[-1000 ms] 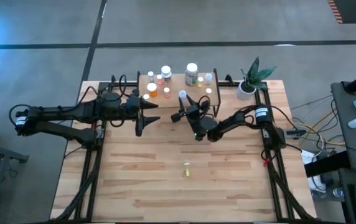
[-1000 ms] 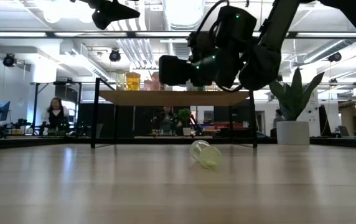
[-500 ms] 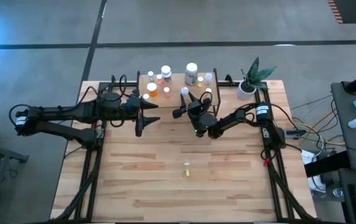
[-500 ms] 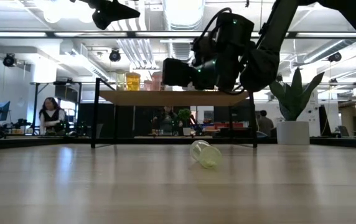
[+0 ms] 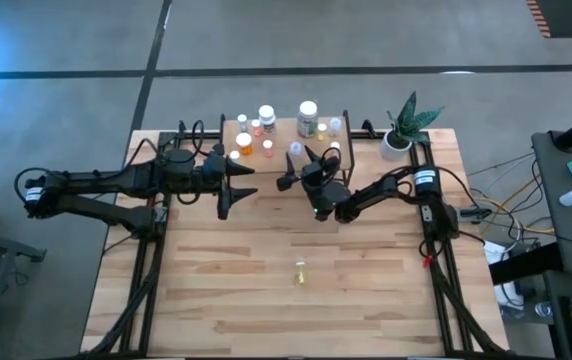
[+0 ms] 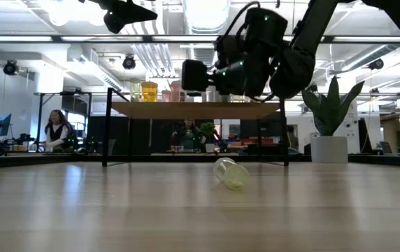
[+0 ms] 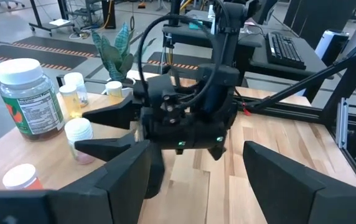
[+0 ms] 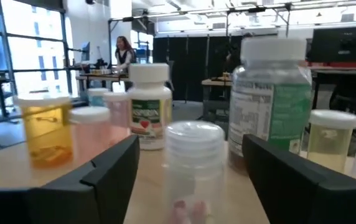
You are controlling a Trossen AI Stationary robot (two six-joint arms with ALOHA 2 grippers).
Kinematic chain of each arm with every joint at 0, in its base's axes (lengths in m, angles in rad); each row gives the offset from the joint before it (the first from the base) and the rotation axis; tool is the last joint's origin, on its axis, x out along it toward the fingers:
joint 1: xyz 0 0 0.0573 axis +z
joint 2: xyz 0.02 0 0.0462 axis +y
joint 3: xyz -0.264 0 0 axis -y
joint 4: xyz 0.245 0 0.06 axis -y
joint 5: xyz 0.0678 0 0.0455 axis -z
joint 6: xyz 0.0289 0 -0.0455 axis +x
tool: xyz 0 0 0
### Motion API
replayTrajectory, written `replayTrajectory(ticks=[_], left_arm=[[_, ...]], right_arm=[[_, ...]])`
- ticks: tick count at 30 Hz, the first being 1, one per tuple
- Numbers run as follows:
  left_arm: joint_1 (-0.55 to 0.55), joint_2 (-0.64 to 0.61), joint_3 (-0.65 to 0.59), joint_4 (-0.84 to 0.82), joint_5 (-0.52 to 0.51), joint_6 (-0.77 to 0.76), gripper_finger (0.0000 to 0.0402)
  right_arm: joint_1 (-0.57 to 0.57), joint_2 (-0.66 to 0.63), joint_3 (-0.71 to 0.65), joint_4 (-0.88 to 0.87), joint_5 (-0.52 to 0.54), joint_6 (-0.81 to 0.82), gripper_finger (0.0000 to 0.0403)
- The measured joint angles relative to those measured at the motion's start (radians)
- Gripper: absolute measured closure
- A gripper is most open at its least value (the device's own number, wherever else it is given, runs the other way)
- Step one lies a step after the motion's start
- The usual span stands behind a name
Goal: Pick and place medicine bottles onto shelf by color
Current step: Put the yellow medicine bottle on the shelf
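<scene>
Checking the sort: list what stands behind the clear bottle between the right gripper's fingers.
Behind the clear bottle stand a green-labelled bottle, a white-capped red-labelled one and a pink one. Whatever is directly behind it stays hidden.

The right arm reaches in from its base on the right, bent at the elbow and stretched low toward the middle, and its right gripper (image 5: 294,166) points to the bottles on the shelf at the back with the two dark fingers (image 8: 302,180) spread well apart, jaws open. The left arm lies nearly straight from its base on the left toward the centre, wrist level, and its left gripper (image 5: 245,180) holds its fingers (image 7: 122,180) wide apart too. The two grippers are near but apart, both raised off the tabletop.
</scene>
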Motion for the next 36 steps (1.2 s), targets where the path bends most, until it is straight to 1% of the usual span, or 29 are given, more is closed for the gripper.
replayTrajectory(ticks=[7, 13, 16, 18, 21, 24, 27, 29, 31, 32, 36], left_arm=[[0.0, 0.0, -0.001, -0.001, 0.0, 0.0, 0.0162], [0.0, -0.001, -0.009, -0.001, 0.002, -0.024, 0.0162], [0.0, -0.001, -0.018, -0.005, 0.026, -0.026, 0.0162], [-0.002, -0.001, -0.018, -0.002, 0.036, -0.026, 0.0162], [-0.015, -0.002, -0.019, -0.002, 0.043, -0.026, 0.0162], [-0.033, -0.002, -0.021, 0.003, 0.045, -0.026, 0.0162], [-0.062, -0.007, -0.037, 0.009, 0.033, -0.026, 0.0162], [-0.083, -0.017, -0.059, 0.028, 0.017, -0.04, 0.0162], [-0.105, -0.03, -0.099, 0.089, 0.004, -0.056, 0.0162], [-0.114, -0.037, -0.124, 0.115, 0.004, -0.062, 0.0162], [-0.142, -0.051, -0.226, 0.273, 0.003, -0.096, 0.0162]], right_arm=[[0.062, -0.074, -0.004, -0.004, 0.002, -0.082, 0.0105], [0.182, -0.188, -0.008, -0.002, -0.001, -0.201, 0.0101], [0.235, -0.239, -0.014, -0.005, -0.004, -0.266, 0.0101], [0.271, -0.271, -0.02, -0.027, -0.006, -0.314, 0.0101], [0.322, -0.319, -0.038, -0.105, -0.007, -0.33, 0.0101], [0.365, -0.374, -0.058, -0.21, 0.009, -0.303, 0.0101], [0.404, -0.431, -0.075, -0.327, 0.025, -0.24, 0.0101], [0.432, -0.469, -0.078, -0.447, 0.024, -0.212, 0.0101], [0.463, -0.513, -0.078, -0.608, -0.001, -0.154, 0.0101], [0.481, -0.542, -0.074, -0.717, -0.023, -0.096, 0.0101], [0.547, -0.648, -0.02, -1.149, -0.146, 0.22, 0.0101]])
